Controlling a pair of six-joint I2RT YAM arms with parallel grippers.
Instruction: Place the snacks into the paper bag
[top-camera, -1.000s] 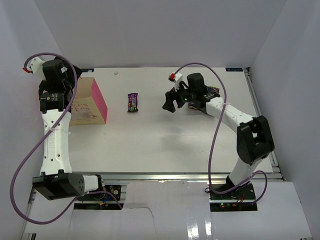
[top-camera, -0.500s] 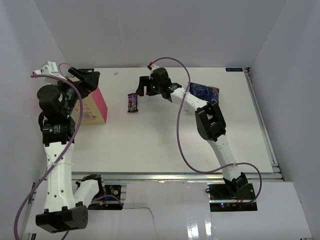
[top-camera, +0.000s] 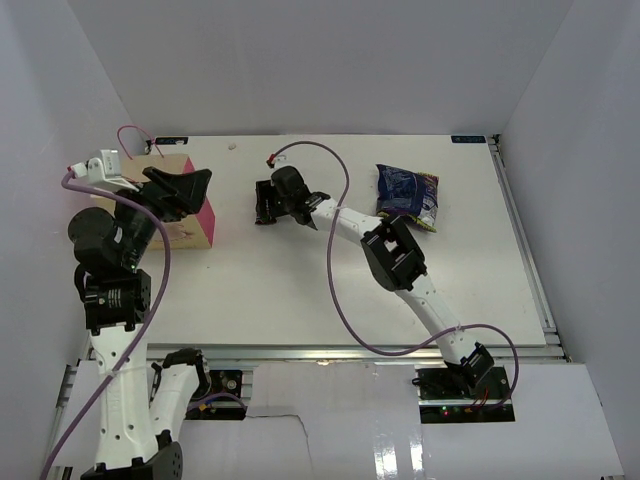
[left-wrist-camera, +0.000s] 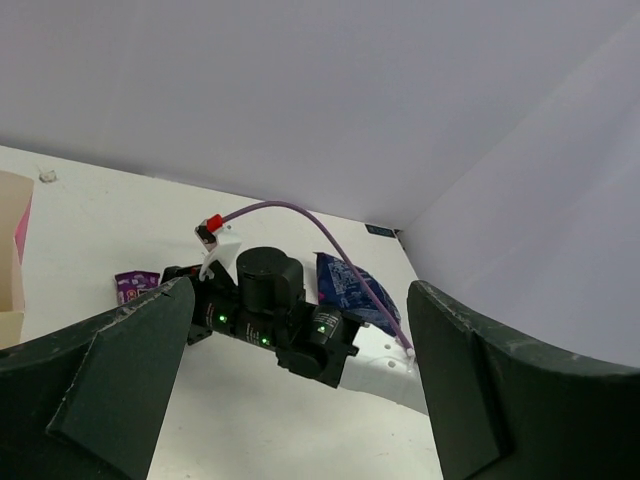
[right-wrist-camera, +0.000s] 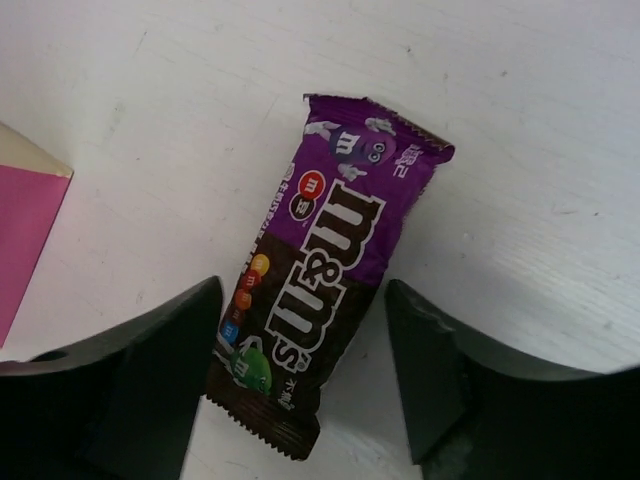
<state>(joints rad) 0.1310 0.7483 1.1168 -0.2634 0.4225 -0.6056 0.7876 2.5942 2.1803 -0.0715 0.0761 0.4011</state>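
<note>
A dark purple-brown candy packet (right-wrist-camera: 318, 262) lies flat on the white table. My right gripper (right-wrist-camera: 300, 300) is open and straddles it, one finger on each side, not touching. In the top view the right gripper (top-camera: 266, 199) hides most of this packet. The dark blue snack bag (top-camera: 408, 195) lies at the back right. The paper bag (top-camera: 186, 232) stands at the back left, with its pink side facing right. My left gripper (top-camera: 198, 184) is open and empty, raised above the bag's right side. The yellow packets and the second purple-brown packet are out of view.
The right arm (top-camera: 345, 218) stretches across the table's back middle from its base at the front right. White walls enclose the table on the left, back and right. The left wrist view shows the right arm (left-wrist-camera: 275, 322), the blue bag (left-wrist-camera: 343, 283) and the packet (left-wrist-camera: 133, 285).
My right gripper has swung left from beside the blue snack bag to over the purple-brown packet. My left arm has risen and turned its gripper right, above the paper bag.
</note>
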